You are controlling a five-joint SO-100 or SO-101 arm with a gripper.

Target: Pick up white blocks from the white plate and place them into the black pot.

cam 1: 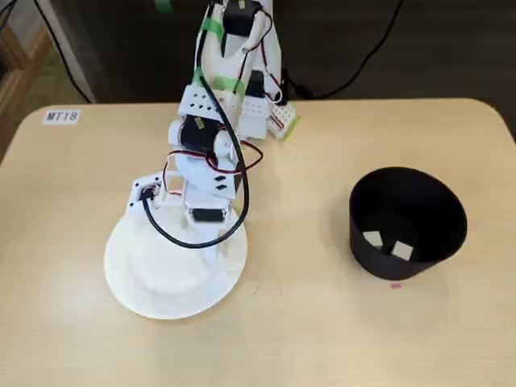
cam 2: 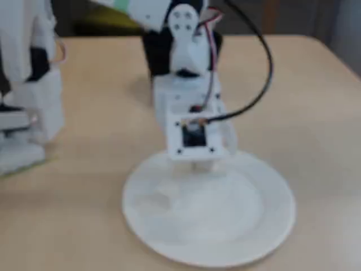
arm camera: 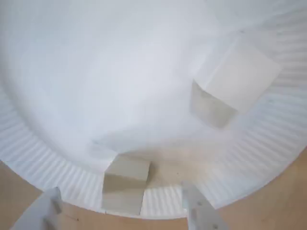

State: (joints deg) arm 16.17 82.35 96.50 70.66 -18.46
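My two white plastic fingers (arm camera: 122,211) stand wide apart at the bottom edge of the wrist view, holding nothing. Between them, on the ribbed rim of the round white paper plate (arm camera: 43,163), sits a small off-white matte cube (arm camera: 125,184); I cannot tell whether either finger touches it. A second off-white cube (arm camera: 232,81) lies tilted at the upper right of the wrist view, against the rim's inner slope. In a fixed view, the matte black cylindrical pot (cam 1: 407,218) stands at centre right on the pale wooden table (cam 1: 322,322), well apart from the plate (cam 1: 173,270), with two pale blocks (cam 1: 387,244) inside.
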